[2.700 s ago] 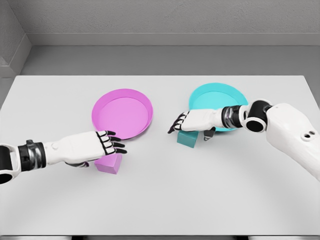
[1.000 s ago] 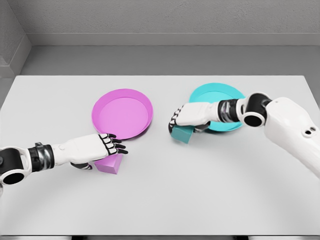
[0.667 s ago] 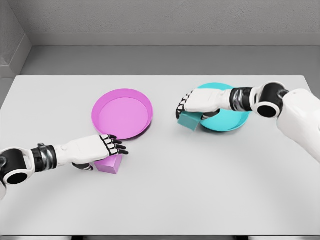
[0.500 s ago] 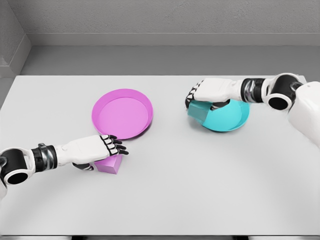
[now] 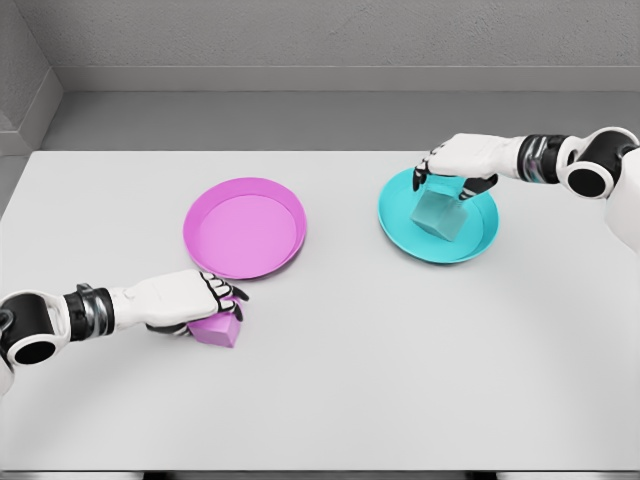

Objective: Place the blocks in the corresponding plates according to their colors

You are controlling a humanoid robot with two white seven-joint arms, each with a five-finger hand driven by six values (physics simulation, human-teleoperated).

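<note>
Right hand (image 5: pixel 452 166) grips the teal block (image 5: pixel 440 214) over the teal plate (image 5: pixel 484 240) — positioned for release. Left hand (image 5: pixel 190 301) closes on the pink block (image 5: pixel 218 330) — just short of the pink plate (image 5: pixel 244 226).

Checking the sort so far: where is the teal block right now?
In the head view, the teal block is on the right, over the teal plate, just beneath the right hand, far from the pink plate.

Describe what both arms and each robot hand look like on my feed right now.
Both arms have smooth white shells with black and grey ringed wrist joints. The left robot hand and right robot hand have white backs and black finger segments. Round black-and-white joint caps show at the frame edges. No cables or markings are visible.
</note>
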